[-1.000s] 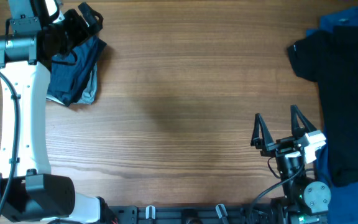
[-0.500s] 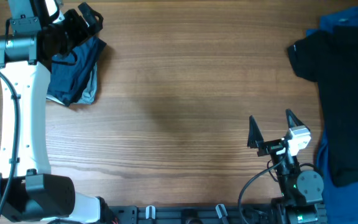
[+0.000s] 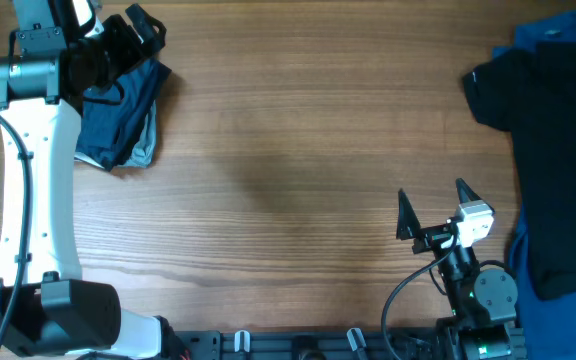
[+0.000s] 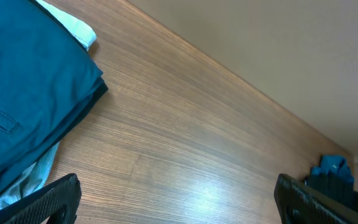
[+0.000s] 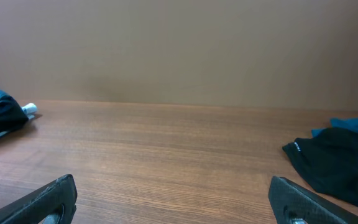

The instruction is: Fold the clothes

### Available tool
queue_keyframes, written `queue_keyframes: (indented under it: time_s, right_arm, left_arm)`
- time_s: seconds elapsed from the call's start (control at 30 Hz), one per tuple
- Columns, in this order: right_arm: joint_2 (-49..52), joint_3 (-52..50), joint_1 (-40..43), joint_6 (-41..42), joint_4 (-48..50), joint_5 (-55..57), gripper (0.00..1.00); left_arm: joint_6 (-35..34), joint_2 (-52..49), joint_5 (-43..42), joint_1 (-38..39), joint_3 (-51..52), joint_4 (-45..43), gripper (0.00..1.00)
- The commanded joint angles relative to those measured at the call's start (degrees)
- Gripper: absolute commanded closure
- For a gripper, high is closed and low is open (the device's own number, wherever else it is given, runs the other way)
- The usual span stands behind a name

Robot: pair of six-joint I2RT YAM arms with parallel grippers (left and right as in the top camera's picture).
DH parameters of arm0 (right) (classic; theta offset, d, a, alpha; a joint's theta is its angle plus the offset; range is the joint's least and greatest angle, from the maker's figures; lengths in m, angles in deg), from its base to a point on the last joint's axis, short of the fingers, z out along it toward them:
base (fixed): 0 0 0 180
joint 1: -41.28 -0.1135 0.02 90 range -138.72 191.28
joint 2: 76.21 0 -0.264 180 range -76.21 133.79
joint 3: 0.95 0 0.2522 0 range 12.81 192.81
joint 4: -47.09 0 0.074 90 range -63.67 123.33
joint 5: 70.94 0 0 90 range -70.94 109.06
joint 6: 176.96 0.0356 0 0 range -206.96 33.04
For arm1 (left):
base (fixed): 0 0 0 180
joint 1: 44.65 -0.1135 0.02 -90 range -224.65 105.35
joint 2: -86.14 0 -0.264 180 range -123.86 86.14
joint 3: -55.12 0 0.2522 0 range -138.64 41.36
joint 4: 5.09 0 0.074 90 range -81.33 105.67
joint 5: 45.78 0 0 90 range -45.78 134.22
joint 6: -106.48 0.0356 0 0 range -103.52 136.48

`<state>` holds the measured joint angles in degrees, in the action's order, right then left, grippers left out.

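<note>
The right gripper (image 3: 432, 195) has slid slightly leftward, away from the black garment (image 3: 553, 140); the left arm has not shifted. The wooden table (image 3: 288, 130) carries that black piece over a bright blue one (image 3: 558, 28) at right, and a folded navy pile (image 3: 118, 115) far left. Both claws are spread wide and empty: the left gripper (image 4: 178, 190) hangs at the navy pile's edge, the right over bare wood.

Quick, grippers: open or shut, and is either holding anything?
Left gripper: open, jaws wide, holding nothing.
Right gripper: open, jaws wide, holding nothing.
</note>
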<state>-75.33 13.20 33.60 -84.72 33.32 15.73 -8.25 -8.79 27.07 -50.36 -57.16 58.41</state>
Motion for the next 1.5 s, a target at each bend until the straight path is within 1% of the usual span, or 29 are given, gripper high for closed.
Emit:
queue_keyframes:
  time_s: [0.0,0.4,0.47,0.57,0.63,0.73,0.87,0.93,1.0,1.03,1.17,1.2,1.23,1.33,1.4,1.47]
  right_arm:
    - [-0.6,-0.1,0.3,-0.6,0.2,0.6,0.00]
    - [-0.6,-0.1,0.3,-0.6,0.2,0.6,0.00]
    - [-0.6,-0.1,0.3,-0.6,0.2,0.6,0.00]
    - [-0.6,-0.1,0.3,-0.6,0.2,0.6,0.01]
    - [-0.6,-0.1,0.3,-0.6,0.2,0.6,0.00]
    - [-0.6,-0.1,0.3,-0.6,0.2,0.6,0.00]
    - [-0.6,-0.1,0.3,-0.6,0.2,0.6,0.00]
    - [-0.6,-0.1,0.3,-0.6,0.2,0.6,0.00]
    - [-0.6,-0.1,0.3,-0.6,0.2,0.6,0.00]
    - [-0.6,-0.1,0.3,-0.6,0.2,0.6,0.01]
    - [-0.6,-0.1,0.3,-0.6,0.2,0.6,0.00]
    - [-0.6,-0.1,0.3,-0.6,0.2,0.6,0.00]
    - [-0.6,-0.1,0.3,-0.6,0.2,0.6,0.01]
    - [-0.6,-0.1,0.3,-0.6,0.2,0.6,0.00]
    - [-0.6,-0.1,0.3,-0.6,0.2,0.6,0.00]
    - [-0.6,-0.1,0.3,-0.6,0.2,0.6,0.00]
  left_arm:
    - [-0.1,-0.2,0.3,0.2,0.2,-0.1,0.00]
    - [-0.1,0.2,0.3,1.0,0.2,0.5,0.00]
    - [-0.1,3.4,0.3,1.6,0.2,1.0,0.00]
    - [-0.1,12.8,0.3,3.9,0.3,0.9,0.00]
    - [-0.1,21.4,0.3,6.4,2.6,0.9,0.00]
    - [-0.1,33.9,0.3,8.5,11.1,0.9,0.00]
    - [-0.1,55.2,0.3,8.4,32.5,0.9,0.00]
    - [-0.1,62.2,0.3,8.4,40.8,1.0,0.00]
    - [-0.1,67.3,0.3,8.4,47.0,3.5,0.00]
    - [-0.1,71.3,0.3,8.4,51.8,6.6,0.00]
    - [-0.1,76.5,0.4,8.4,60.3,7.5,0.00]
    - [-0.1,77.3,1.7,8.4,62.3,7.1,0.00]
    - [-0.1,78.2,3.2,8.4,65.3,4.1,0.00]
    - [-0.1,80.2,3.5,8.4,72.1,-8.2,0.00]
    - [-0.1,82.0,3.9,8.4,77.4,-20.3,0.00]
    - [-0.1,82.6,5.7,8.4,80.9,-30.5,0.00]
